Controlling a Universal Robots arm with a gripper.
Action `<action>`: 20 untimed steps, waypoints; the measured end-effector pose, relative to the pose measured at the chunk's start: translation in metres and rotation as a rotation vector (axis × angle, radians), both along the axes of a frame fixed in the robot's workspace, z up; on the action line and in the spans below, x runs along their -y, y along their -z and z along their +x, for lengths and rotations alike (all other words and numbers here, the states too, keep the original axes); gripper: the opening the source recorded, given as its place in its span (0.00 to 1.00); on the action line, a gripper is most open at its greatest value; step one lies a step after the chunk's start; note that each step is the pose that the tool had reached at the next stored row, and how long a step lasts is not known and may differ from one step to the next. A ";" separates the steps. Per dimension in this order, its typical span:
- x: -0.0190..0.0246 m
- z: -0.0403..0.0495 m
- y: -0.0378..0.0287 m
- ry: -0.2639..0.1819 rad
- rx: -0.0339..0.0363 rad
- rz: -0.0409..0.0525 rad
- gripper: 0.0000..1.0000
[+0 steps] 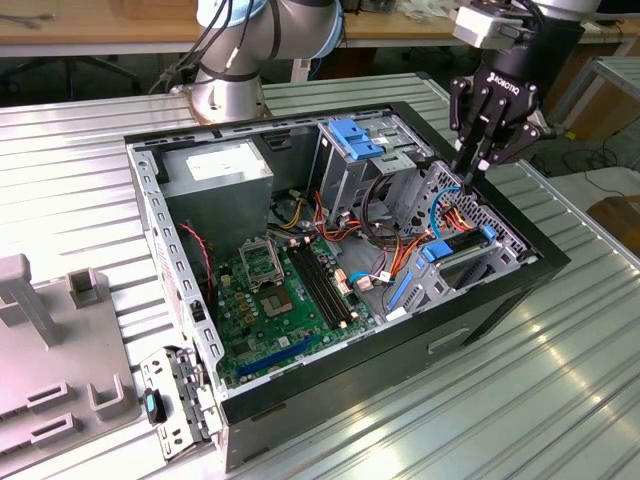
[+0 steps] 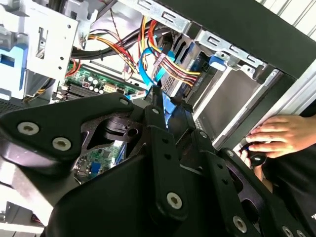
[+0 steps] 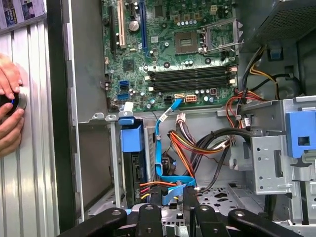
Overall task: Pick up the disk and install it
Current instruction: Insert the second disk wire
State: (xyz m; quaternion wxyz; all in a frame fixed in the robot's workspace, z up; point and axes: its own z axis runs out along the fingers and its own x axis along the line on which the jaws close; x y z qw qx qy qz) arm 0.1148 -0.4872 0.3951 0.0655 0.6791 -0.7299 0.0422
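So the disk (image 1: 462, 244), the grey metal hard drive in its light-blue plastic rail bracket, is already sitting on edge in the bay at the front corner of the open black computer case (image 1: 400, 330). That's at the exterior view's right, just inside the case wall. In the first wrist view, the bracket's blue end (image 3: 132, 140) is showing.

The black gripper (image 1: 472, 170) hangs right above that corner with its tips pointing down into the case. Its fingers (image 3: 149, 217) are only a narrow gap apart and aren't holding anything. A flat light-blue data cable (image 3: 159, 148) and a bundle of red, orange and yellow wires (image 3: 187, 143) run just beside the tips.

Further in are the green motherboard (image 1: 280, 300) and a metal drive cage with a blue plastic latch (image 1: 355, 140) on top. The case lies on a ribbed metal table (image 1: 520, 400). In both wrist views, a person's hand (image 3: 10, 113) rests on a small round knob outside the case.
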 end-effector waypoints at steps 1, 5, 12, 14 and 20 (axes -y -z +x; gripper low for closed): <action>-0.0004 0.0014 0.0010 0.001 -0.0005 -0.0085 0.32; -0.0007 0.0022 0.0041 0.004 -0.0018 -0.0168 0.32; -0.0009 0.0022 0.0074 0.004 -0.0018 -0.0182 0.32; -0.0009 0.0022 0.0078 0.004 -0.0018 -0.0185 0.32; -0.0009 0.0022 0.0090 0.004 -0.0018 -0.0258 0.11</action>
